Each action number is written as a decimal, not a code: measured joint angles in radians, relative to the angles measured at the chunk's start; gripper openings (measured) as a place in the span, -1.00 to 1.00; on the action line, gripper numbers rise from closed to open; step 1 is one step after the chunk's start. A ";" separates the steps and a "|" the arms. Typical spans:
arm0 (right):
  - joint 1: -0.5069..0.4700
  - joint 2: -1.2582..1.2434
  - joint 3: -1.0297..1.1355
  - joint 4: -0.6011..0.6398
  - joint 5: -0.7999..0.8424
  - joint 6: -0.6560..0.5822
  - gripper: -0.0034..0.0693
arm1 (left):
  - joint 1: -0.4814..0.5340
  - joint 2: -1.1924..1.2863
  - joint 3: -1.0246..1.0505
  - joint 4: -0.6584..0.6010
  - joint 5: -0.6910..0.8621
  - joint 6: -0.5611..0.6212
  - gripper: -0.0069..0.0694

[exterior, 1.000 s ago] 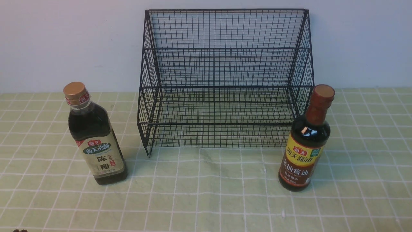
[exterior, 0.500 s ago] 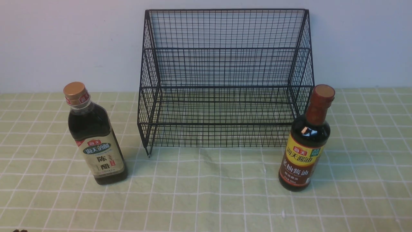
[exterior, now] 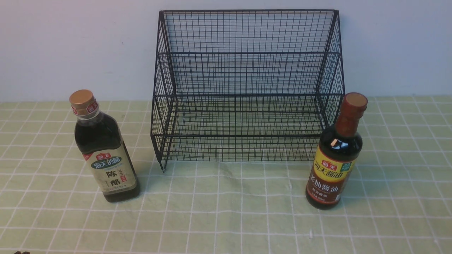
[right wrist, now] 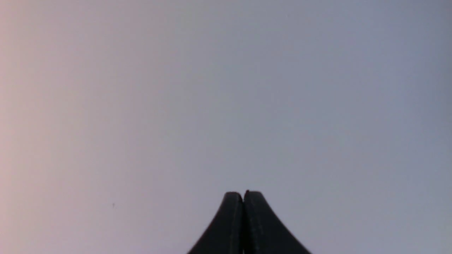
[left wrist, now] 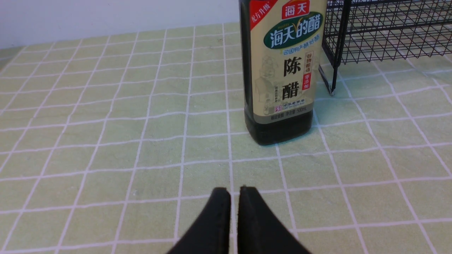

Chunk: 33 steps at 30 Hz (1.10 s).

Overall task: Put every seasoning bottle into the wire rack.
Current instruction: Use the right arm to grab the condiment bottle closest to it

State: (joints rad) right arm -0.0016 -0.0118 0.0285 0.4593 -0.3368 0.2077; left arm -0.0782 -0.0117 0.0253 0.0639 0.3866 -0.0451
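i count two seasoning bottles — one vinegar bottle [exterior: 103, 158], one soy sauce bottle [exterior: 334, 162] — plus one wire rack [exterior: 247, 53] and two grippers: left gripper [left wrist: 234, 193], right gripper [right wrist: 243, 194].

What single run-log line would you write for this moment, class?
wire rack: holds no bottle | gold-cap bottle: upright, its left | brown-cap bottle: upright, its right | left jaws: shut | right jaws: shut

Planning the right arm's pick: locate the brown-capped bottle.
In the front view, the brown-capped bottle stands upright on the cloth, on the right, by the right front corner of the rack.
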 joint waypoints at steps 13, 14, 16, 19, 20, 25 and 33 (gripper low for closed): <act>0.021 0.303 -0.458 -0.329 0.541 0.113 -0.95 | 0.000 0.000 0.000 0.000 0.000 0.000 -0.77; 0.034 0.363 -0.520 -0.344 0.633 0.096 -0.95 | 0.000 0.000 0.000 0.000 0.000 0.000 -0.77; 0.052 0.435 -0.602 -0.350 0.738 0.060 -0.95 | 0.000 0.000 0.000 0.000 0.000 0.000 -0.77; 0.119 0.630 -0.771 -0.318 0.969 -0.102 -0.95 | 0.000 0.000 0.000 0.000 0.000 0.000 -0.77; 0.126 0.651 -0.779 -0.312 0.978 -0.122 -0.95 | 0.000 0.000 0.000 0.000 0.000 0.000 -0.77; 0.195 0.863 -0.951 -0.176 1.067 -0.327 -0.84 | 0.000 0.000 0.000 0.000 0.000 0.000 -0.77; 0.236 1.054 -1.044 0.018 1.010 -0.595 -0.09 | 0.000 0.000 0.000 0.000 0.000 0.000 -0.77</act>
State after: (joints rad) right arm 0.2343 1.0422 -1.0160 0.4772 0.6729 -0.3878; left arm -0.0782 -0.0117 0.0253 0.0639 0.3866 -0.0451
